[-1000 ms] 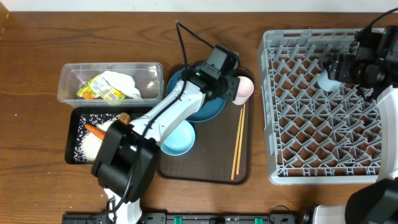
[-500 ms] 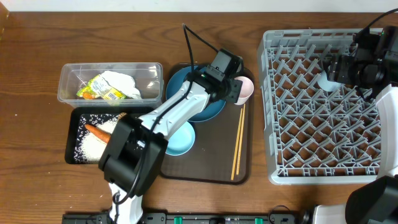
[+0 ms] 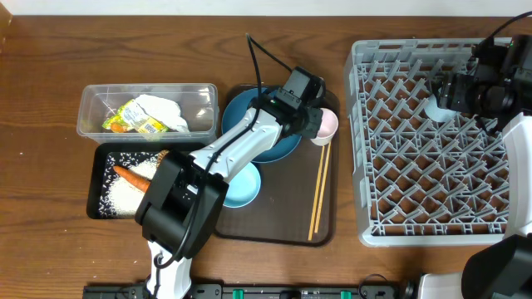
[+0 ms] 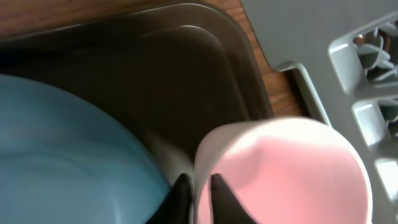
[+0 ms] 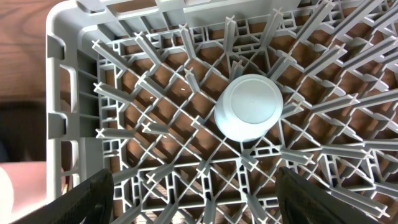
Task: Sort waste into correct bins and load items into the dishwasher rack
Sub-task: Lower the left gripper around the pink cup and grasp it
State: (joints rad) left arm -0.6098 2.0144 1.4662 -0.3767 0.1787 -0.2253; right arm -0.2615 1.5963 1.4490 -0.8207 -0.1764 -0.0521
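Overhead. The brown serving tray (image 3: pixel 283 220) is the reference. On it lie a dark-blue plate (image 3: pixel 237 112) at its far left corner, a light-blue bowl (image 3: pixel 243 189) at its near left and a pair of wooden chopsticks (image 3: pixel 318 187) along its right edge. The small pink cup (image 3: pixel 327 123) sits at its far right corner. The left arm crosses the plate and bowl and hides much of both. Left of the tray, a clear tub (image 3: pixel 90 108) holds a white napkin (image 3: pixel 162 106) and a printed wrapper (image 3: pixel 137 121). A black tray (image 3: pixel 98 187) holds rice and a carrot (image 3: pixel 129 174). Right of the tray stands the grey rack (image 3: pixel 416 183) with a light-blue cup (image 3: pixel 436 109) upside down in it. The left gripper (image 3: pixel 315 126) is at the pink cup's rim. The right gripper (image 3: pixel 450 91) hangs over the rack; its jaw gap is unclear here.

Left wrist. The left gripper (image 4: pixel 199 193) jaws are pinched together on the pink cup's (image 4: pixel 286 168) rim wall, one finger inside and one outside. The plate (image 4: pixel 62 168) lies just left, and the rack (image 4: pixel 367 56) corner lies beyond the tray (image 4: pixel 186 81).

Right wrist. The right gripper's (image 5: pixel 194 177) jaws stand wide apart and hold nothing. The inverted cup (image 5: pixel 249 107) is base up among the rack's (image 5: pixel 68 93) pegs, clear of the fingers.
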